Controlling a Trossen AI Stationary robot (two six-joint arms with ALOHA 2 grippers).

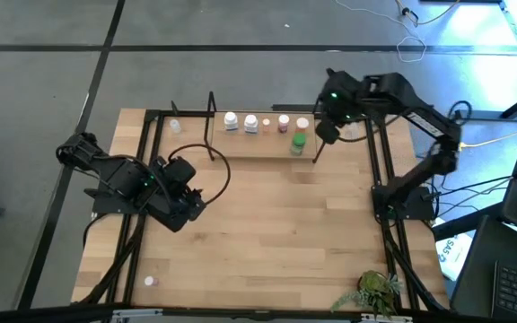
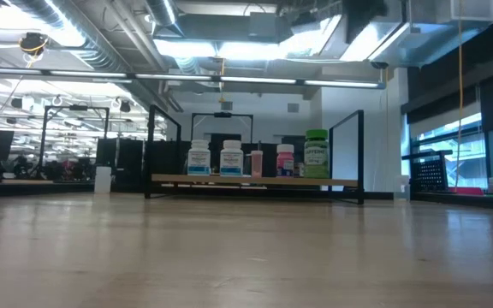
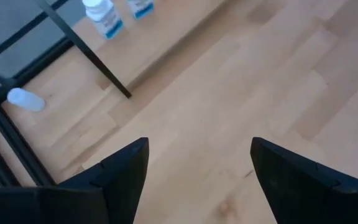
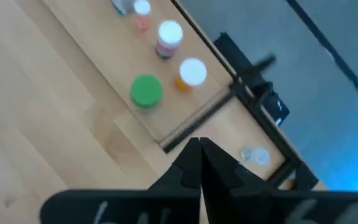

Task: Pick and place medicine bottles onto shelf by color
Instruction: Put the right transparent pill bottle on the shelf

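Note:
The shelf (image 1: 263, 144) stands at the table's far edge, a light wood board between black wire uprights. Several small bottles stand on it in a row: white ones (image 2: 198, 158) at the left, pink and orange ones (image 4: 192, 71) farther right, and the green bottle (image 4: 146, 91) near its right end. My right gripper (image 4: 201, 144) is shut and empty, raised over the shelf's right end (image 1: 324, 135). My left gripper (image 3: 199, 146) is open and empty, above bare table left of centre (image 1: 185, 205).
Loose bottles lie on the table: one left of the shelf (image 1: 175, 127), one right of it (image 4: 253, 155), and one at the near left (image 1: 150, 281). A leafy plant (image 1: 375, 289) sits at the near right corner. Black frame rails run along both table sides.

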